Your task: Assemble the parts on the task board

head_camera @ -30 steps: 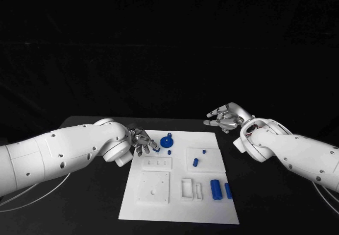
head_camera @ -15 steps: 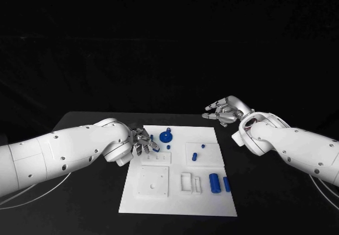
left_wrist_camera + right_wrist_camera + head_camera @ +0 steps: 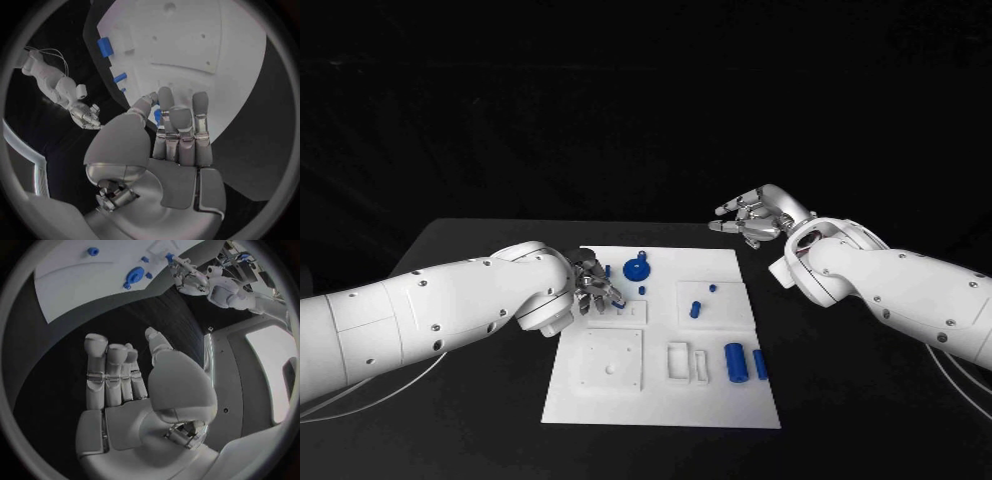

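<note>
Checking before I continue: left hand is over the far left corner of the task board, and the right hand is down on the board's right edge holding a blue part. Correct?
Not quite. The left hand is at the task board's far left corner, but the right hand hangs off the board, beyond its far right corner, holding nothing; the right wrist view shows its fingers empty over black table.

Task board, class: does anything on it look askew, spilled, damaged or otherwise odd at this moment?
Nothing stands out. The task board lies flat on the black table, its blue parts loose or seated on it, none spilled off.
</note>
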Robot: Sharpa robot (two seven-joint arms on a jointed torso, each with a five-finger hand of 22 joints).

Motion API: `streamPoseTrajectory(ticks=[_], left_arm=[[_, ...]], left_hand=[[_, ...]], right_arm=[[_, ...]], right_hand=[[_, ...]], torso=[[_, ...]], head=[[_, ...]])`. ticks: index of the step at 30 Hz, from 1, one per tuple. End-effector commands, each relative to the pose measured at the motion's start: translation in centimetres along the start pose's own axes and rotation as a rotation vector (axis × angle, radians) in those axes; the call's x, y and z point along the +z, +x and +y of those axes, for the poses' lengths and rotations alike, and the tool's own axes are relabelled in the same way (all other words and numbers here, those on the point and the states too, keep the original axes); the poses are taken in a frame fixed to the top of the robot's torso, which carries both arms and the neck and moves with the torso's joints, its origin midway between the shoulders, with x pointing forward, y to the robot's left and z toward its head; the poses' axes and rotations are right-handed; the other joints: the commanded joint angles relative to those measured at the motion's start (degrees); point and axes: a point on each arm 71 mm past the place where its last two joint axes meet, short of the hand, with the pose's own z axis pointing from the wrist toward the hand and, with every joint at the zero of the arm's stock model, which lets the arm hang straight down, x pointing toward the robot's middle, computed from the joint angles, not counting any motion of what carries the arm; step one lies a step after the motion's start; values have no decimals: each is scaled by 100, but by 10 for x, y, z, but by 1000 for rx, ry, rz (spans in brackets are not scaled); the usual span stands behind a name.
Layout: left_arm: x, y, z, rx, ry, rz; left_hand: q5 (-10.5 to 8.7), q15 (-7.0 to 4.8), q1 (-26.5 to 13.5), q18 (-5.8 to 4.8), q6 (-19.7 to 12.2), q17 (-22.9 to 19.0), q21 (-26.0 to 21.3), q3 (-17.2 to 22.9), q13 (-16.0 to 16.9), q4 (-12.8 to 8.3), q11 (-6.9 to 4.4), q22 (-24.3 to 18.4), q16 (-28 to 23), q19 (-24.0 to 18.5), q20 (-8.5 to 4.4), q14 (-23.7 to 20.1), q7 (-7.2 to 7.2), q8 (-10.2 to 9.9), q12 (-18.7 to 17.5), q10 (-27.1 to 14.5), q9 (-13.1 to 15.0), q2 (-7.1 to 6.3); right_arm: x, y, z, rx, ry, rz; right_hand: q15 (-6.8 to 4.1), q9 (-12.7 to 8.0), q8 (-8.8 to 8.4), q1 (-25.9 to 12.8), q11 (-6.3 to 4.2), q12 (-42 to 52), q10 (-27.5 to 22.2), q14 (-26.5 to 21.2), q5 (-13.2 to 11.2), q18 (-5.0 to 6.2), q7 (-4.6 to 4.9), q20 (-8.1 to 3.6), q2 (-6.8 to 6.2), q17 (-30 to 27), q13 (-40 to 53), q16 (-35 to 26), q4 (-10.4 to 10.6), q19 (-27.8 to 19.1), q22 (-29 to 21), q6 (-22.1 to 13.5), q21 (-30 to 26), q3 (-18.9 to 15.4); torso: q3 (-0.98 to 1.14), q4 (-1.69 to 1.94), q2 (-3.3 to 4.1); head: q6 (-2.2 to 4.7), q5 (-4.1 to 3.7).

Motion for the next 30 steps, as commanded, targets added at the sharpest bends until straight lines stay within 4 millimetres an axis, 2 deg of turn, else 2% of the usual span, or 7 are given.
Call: streamPoseTrajectory(ticks=[1,3,5,15,19,30], left_arm=[[0,1,-3,44,13,-24],[0,2,-4,58,18,-20],[0,3,-5,73,22,-18],[2,6,-6,114,29,-24],[3,6,-5,124,27,-26],[6,9,-2,142,15,-14]], left_hand=[[16,-108,88,-38,1004,-5,24,11,5,37,-142,5,19,15,-37,49,-533,40,17,194,1162,51],[13,-107,96,-38,1008,-14,27,10,10,45,-140,13,33,11,-36,43,-534,37,26,193,1167,49],[13,-106,98,-38,1007,-19,28,8,10,47,-139,16,37,9,-35,41,-533,37,26,193,1167,44],[-7,-101,101,-38,1015,-25,25,3,17,58,-137,21,56,2,-30,38,-535,35,40,193,1165,44],[-7,-101,101,-38,1015,-25,25,3,17,58,-137,21,56,2,-30,38,-535,35,40,193,1165,44],[-6,-99,109,-36,1023,-45,25,1,18,73,-136,30,71,-1,-27,34,-536,37,43,193,1155,45]], right_arm=[[0,1,2,2,-13,8],[0,1,2,2,-13,9],[0,1,3,2,-13,10],[-1,2,4,3,-16,14],[-1,2,4,3,-16,15],[-1,3,5,4,-17,19]], right_hand=[[-36,-7,-21,-4,0,-12,-27,2,38,104,-6,-12,37,5,1,-34,-39,272,347,30,-37,-2],[-36,-7,-21,-4,0,-12,-27,2,38,104,-6,-12,37,5,1,-34,-39,272,347,30,-37,-2],[-36,-7,-20,-21,-1,-9,-26,2,39,103,-7,-13,39,6,1,-37,-39,272,347,39,-40,-8],[-36,-7,-20,-21,-1,-9,-26,2,39,103,-7,-13,39,6,1,-37,-39,272,347,39,-40,-8],[-36,-7,-20,-21,-1,-9,-26,2,39,103,-7,-13,39,6,1,-37,-39,272,347,39,-40,-8],[-37,-7,-21,-26,-3,-10,-29,3,51,102,-11,-14,47,9,-3,-40,-42,274,348,47,-42,-12]], torso=[[4,-4,-1],[2,2,-3],[1,8,-6],[0,-8,-5],[-3,3,-6],[-5,-4,-4]], head=[[-41,-3],[-28,-7],[-52,-2],[-62,14],[-76,-3],[-101,-10]])
